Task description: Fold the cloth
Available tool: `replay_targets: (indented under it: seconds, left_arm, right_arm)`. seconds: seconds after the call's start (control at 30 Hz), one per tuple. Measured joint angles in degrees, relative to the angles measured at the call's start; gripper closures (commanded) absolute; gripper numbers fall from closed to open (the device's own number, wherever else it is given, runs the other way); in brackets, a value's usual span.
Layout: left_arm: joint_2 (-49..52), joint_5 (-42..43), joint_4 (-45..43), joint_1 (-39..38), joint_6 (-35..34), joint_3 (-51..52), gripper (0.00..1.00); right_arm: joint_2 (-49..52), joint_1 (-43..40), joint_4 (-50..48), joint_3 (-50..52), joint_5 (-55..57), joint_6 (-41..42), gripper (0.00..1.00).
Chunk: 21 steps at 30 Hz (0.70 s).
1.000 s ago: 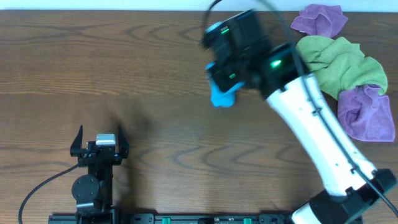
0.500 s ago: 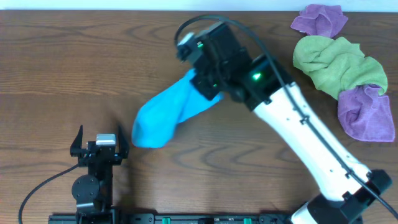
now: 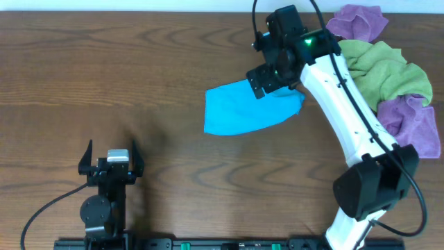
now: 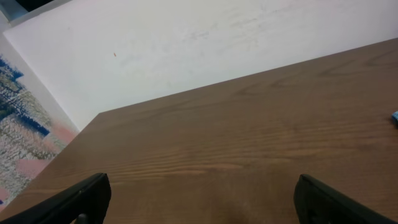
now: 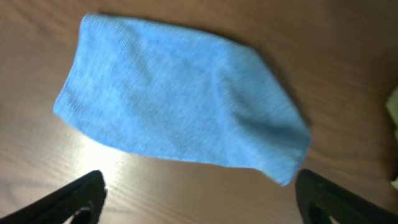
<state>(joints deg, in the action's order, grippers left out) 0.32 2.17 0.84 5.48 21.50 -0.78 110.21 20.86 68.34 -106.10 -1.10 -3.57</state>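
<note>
cloth (image 3: 239,114) x1 on table (image 3: 104,69), purple cloths (image 3: 357,21) x2, green cloth (image 3: 381,73) x1

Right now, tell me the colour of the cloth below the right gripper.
Plain sky blue; the cloth shows best in the right wrist view.

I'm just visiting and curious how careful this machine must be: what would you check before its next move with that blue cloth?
1. The cloth lies free on the table: ok.
2. It is spread flat and square: not ok, it looks lopsided and tapered.
3. The right hand is open above it: ok.
4. The left hand is open and apart from it: ok.
5. It lies apart from the lime-green cloth: ok.
6. Whether it is already doubled over: cannot tell.
</note>
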Motion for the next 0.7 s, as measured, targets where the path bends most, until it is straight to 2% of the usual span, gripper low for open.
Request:
replay_targets:
  seconds: [0.13,0.47,0.7]
  left_arm:
    - [0.0,0.0,0.0,0.0,-0.02,0.0,0.05]
    - [0.0,0.0,0.0,0.0,0.0,0.0,0.05]
    - [0.0,0.0,0.0,0.0,-0.02,0.0,0.05]
  right_arm:
    - [0.04,0.98,0.96,2.1,-2.64,-0.87,0.19]
    - [1.7,1.97,-1.62,13.84,-4.61,-0.28,0.23]
    - [1.81,1.4,-7.04,19.78,-4.92,1.86,0.33]
